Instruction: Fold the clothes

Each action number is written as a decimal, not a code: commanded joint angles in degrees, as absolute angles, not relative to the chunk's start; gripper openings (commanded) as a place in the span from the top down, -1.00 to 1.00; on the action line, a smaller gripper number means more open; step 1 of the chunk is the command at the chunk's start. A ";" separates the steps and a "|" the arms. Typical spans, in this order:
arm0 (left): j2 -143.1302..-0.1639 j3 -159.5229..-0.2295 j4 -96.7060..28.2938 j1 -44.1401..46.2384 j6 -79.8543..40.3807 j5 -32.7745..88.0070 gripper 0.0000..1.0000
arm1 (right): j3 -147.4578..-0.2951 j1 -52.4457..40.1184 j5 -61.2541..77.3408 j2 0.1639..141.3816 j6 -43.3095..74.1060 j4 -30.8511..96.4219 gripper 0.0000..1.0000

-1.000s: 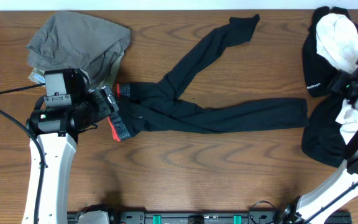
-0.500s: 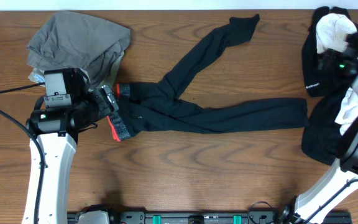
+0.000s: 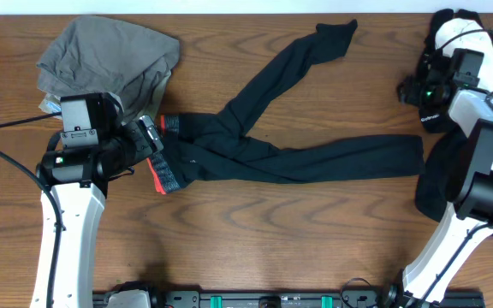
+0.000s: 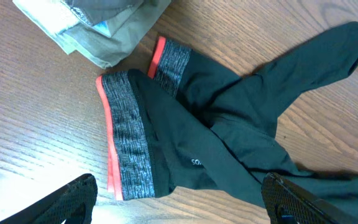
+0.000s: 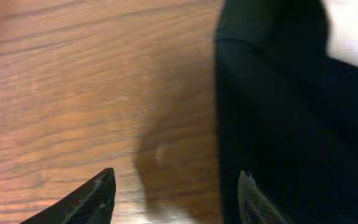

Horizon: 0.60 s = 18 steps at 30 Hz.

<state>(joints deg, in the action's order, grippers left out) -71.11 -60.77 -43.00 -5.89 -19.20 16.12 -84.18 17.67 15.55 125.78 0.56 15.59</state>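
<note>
The long black leggings [image 3: 289, 158] lie spread across the table, legs crossing, one leg reaching to the far side. Their grey waistband with a red-orange edge [image 4: 129, 140] is at the left end. My left gripper [image 3: 152, 143] hovers high above that waistband, open, its fingertips [image 4: 67, 202] wide apart with bare wood and the waistband's lower corner between them [image 4: 179, 211]. A black-and-white sports top [image 3: 456, 38] is heaped at the far right. My right gripper [image 3: 411, 88] sits at the top's left edge, open [image 5: 173, 205], one fingertip [image 5: 260, 202] over the black cloth [image 5: 278, 112].
A grey and olive-green garment pile [image 3: 109, 56] lies at the far left, right behind the left arm, and shows in the left wrist view [image 4: 98, 25]. More black-and-white cloth [image 3: 448, 184] lies at the right edge under the right arm. Bare wood [image 3: 315, 231] fills the near side.
My right arm has swung from the table's right edge leftward across the sports top to its left edge. The left arm and the leggings have not moved.
</note>
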 commanded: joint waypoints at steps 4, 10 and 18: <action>-71.48 -60.10 -42.54 -6.02 -18.44 15.75 -0.72 | -84.40 20.53 13.23 127.44 0.34 15.20 -0.24; -71.48 -60.10 -42.30 -6.02 -18.44 15.75 -0.72 | -84.42 23.27 11.79 127.52 0.34 12.86 -0.27; -71.64 -60.10 -41.98 -6.02 -18.46 15.75 -0.72 | -84.47 25.98 15.86 127.52 2.79 6.35 -0.36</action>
<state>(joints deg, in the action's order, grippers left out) -71.11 -60.77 -42.13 -5.89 -19.20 16.12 -84.23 25.19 14.15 126.74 1.45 7.46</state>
